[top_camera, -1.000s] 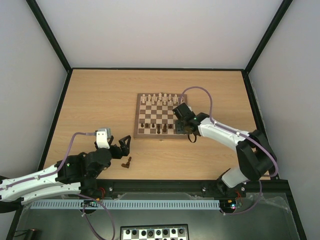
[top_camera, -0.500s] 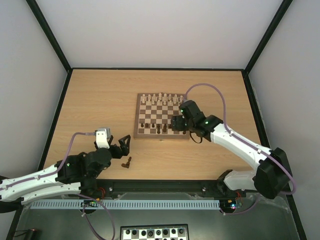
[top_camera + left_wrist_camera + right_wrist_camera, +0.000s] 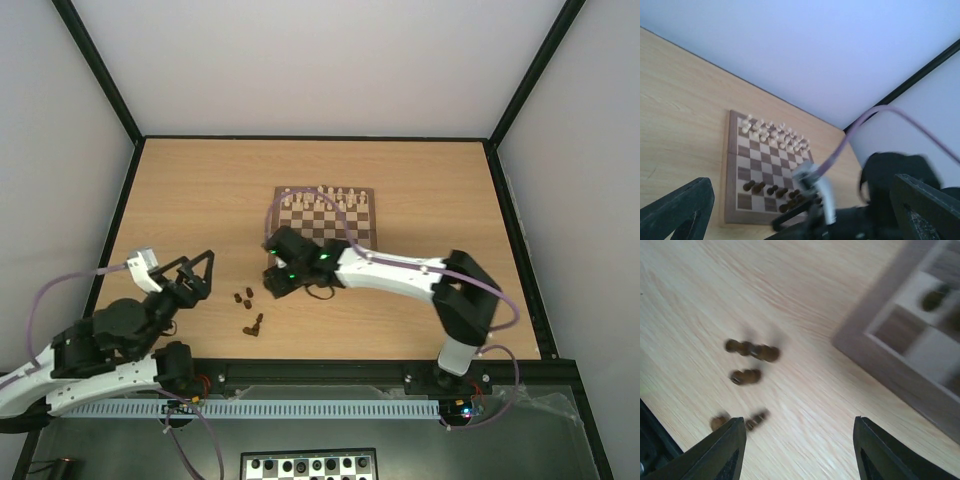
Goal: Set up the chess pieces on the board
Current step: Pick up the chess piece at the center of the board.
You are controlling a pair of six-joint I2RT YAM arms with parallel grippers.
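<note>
The wooden board (image 3: 325, 212) lies mid-table with cream chessmen along its far rows. In the left wrist view several dark chess pieces (image 3: 771, 190) stand on the near rows of the board (image 3: 735, 165). Loose dark pieces lie on the table off its near left corner (image 3: 243, 296), with one more nearer me (image 3: 255, 323). They also show, blurred, in the right wrist view (image 3: 752, 350). My right gripper (image 3: 272, 283) (image 3: 797, 422) is open and empty, low over the table between the board corner (image 3: 890, 347) and those pieces. My left gripper (image 3: 197, 270) (image 3: 800, 185) is open, empty and raised to their left.
The right arm (image 3: 390, 270) stretches across the board's near edge and hides its near rows from above. A purple cable (image 3: 300, 215) loops over the board. Black frame rails (image 3: 110, 230) edge the table. A black-and-white board (image 3: 308, 466) lies below the front rail.
My right arm swung from the board's right side to its near left corner, over the table. My left arm pulled back left and lifted. More loose dark pieces now show on the table.
</note>
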